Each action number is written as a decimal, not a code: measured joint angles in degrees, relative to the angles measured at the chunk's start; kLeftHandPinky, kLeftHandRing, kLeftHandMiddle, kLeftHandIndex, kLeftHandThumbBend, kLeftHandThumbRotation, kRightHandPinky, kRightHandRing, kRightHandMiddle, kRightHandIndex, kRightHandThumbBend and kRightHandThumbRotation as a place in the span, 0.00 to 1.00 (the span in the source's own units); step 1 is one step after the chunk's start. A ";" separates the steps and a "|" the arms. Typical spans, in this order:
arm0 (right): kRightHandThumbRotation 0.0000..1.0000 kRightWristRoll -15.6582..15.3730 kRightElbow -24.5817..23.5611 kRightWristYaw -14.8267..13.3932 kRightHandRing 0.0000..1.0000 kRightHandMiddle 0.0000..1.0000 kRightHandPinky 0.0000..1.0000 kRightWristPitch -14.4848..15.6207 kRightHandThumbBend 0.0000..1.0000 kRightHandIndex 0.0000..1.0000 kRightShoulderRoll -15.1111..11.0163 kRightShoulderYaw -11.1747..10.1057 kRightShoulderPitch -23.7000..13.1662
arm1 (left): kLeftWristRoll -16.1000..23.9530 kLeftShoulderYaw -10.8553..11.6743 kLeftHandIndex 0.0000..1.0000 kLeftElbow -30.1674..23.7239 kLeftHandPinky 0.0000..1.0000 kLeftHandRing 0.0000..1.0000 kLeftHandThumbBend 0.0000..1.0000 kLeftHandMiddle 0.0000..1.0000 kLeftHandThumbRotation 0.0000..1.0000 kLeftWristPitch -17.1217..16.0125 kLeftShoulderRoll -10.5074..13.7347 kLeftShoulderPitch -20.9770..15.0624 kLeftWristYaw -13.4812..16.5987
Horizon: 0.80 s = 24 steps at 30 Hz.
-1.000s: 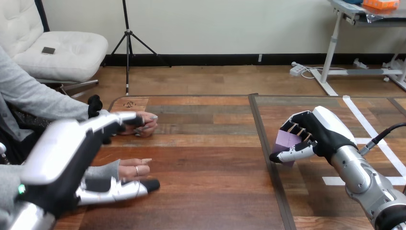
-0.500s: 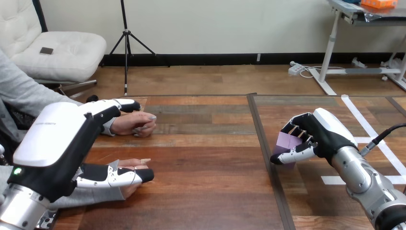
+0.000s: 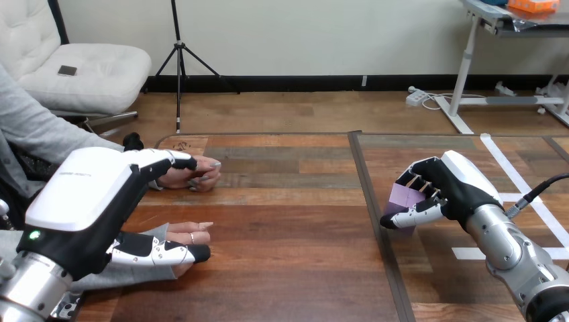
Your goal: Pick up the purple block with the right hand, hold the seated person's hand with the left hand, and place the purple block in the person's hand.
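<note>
Two hands are engaged on separate duties. The right hand (image 3: 457,185) has its fingers (image 3: 414,168) and thumb closed around the purple block (image 3: 401,196), gripping it from its far and near sides. This leaves the block's left face exposed toward the person, a sensible grip for a handover. The block sits over the right half of the counter (image 3: 288,275), well apart from the person. Whether its lower corner is clear of the counter cannot be told.

The left hand (image 3: 80,201) is over the counter's left side with its fingers (image 3: 171,159) held out straight, not gripping. They reach toward the person's far hand (image 3: 203,176), which rests curled on the counter. Its thumb (image 3: 158,253) lies along the near edge of the person's near hand (image 3: 192,235), apparently touching. That hand lies flat, and no digit is curled round it, so the hold is judged not yet made.

The block is pale lilac and matt, with flat faces and square edges, and is partly hidden by the fingers. It looks rigid and light, and should pass across without slipping.
</note>
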 measured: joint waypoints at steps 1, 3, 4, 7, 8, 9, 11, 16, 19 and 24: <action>0.00 0.00 0.00 0.00 0.46 0.49 0.41 0.05 0.70 0.49 0.00 0.00 0.00 | 0.47 -0.18 0.75 0.42 0.64 0.73 1.00 0.77 0.49 0.08 0.14 -0.22 0.16; 0.00 -0.01 0.00 0.00 0.46 0.49 0.41 0.12 0.70 0.49 0.00 0.00 0.00 | 1.19 -0.59 0.76 1.27 0.64 0.74 1.00 0.78 0.48 0.38 0.41 -0.70 0.32; 0.00 -0.01 0.00 0.00 0.46 0.49 0.41 0.13 0.70 0.50 0.00 0.00 0.00 | 1.40 -0.80 0.76 1.72 0.65 0.74 1.00 0.78 0.48 0.53 0.52 -0.92 0.39; 0.00 -0.01 0.00 0.00 0.46 0.49 0.41 0.15 0.71 0.50 0.00 0.00 0.00 | 2.23 -1.45 0.77 3.03 0.67 0.75 1.00 0.79 0.48 1.09 0.88 -1.64 0.48; 0.00 -0.01 0.00 0.00 0.46 0.49 0.41 0.16 0.71 0.50 0.00 0.00 0.00 | 2.55 -1.70 0.78 3.48 0.68 0.76 1.00 0.79 0.48 1.41 1.04 -1.88 0.48; 0.00 -0.01 0.00 0.00 0.46 0.49 0.41 0.16 0.71 0.50 0.00 0.00 0.00 | 2.81 -1.90 0.78 3.76 0.68 0.76 1.00 0.79 0.48 1.62 1.18 -2.02 0.48; 0.00 -0.01 0.00 0.00 0.46 0.49 0.41 0.16 0.71 0.50 0.00 0.00 0.00 | 3.15 -2.34 0.78 4.43 0.70 0.77 1.00 0.80 0.48 2.12 1.53 -2.30 0.49; 0.00 -0.02 0.00 0.00 0.45 0.49 0.41 0.17 0.71 0.50 0.00 0.00 0.00 | 3.78 -3.44 0.79 6.36 0.72 0.78 1.00 0.82 0.47 2.66 2.29 -3.06 0.95; 0.00 -0.02 0.00 0.00 0.45 0.49 0.41 0.17 0.71 0.50 0.00 0.00 0.00 | 4.39 -4.13 0.80 7.68 0.74 0.80 1.00 0.83 0.47 2.90 2.52 -3.73 1.37; 0.00 -0.06 0.00 0.00 0.45 0.49 0.41 0.17 0.71 0.50 0.00 0.00 0.00 | 5.42 -5.38 0.80 9.90 0.75 0.80 1.00 0.83 0.46 3.30 2.80 -4.84 2.36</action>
